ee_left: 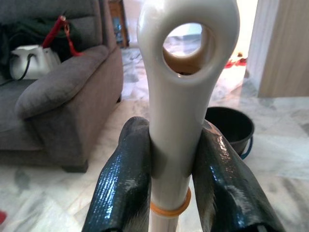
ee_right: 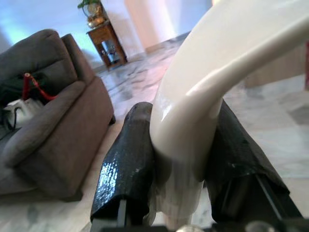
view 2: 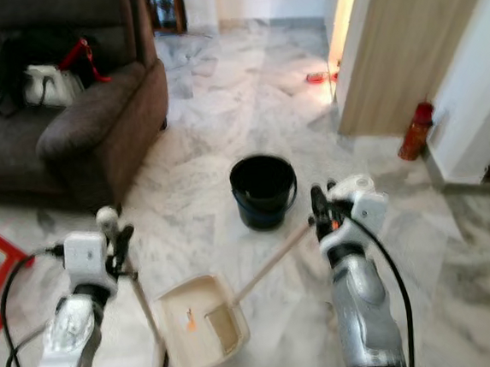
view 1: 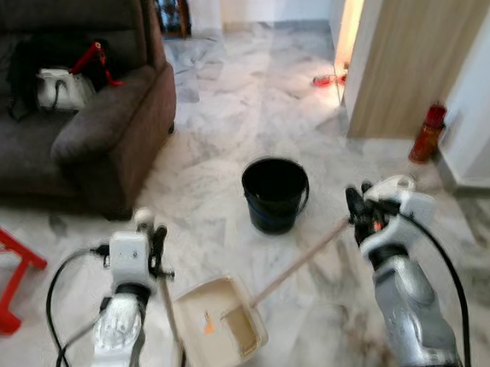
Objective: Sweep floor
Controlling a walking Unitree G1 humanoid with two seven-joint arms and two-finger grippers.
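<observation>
The dustpan (view 1: 219, 327) lies flat just before the black bucket (view 1: 276, 194); your right gripper (view 1: 357, 217) clamps its handle, your left gripper (view 1: 159, 247) clamps the broom handle (ee_left: 186, 96), ready for sweeping in.

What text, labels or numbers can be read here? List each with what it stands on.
None can be read.
The red extinguisher by the wall may carry a label, but it is too small and blurred to read.
The bucket, the dustpan, the white bag on the sofa, and both handles, the broom's in the left gripper and the dustpan's in the right gripper, show no lettering.
</observation>
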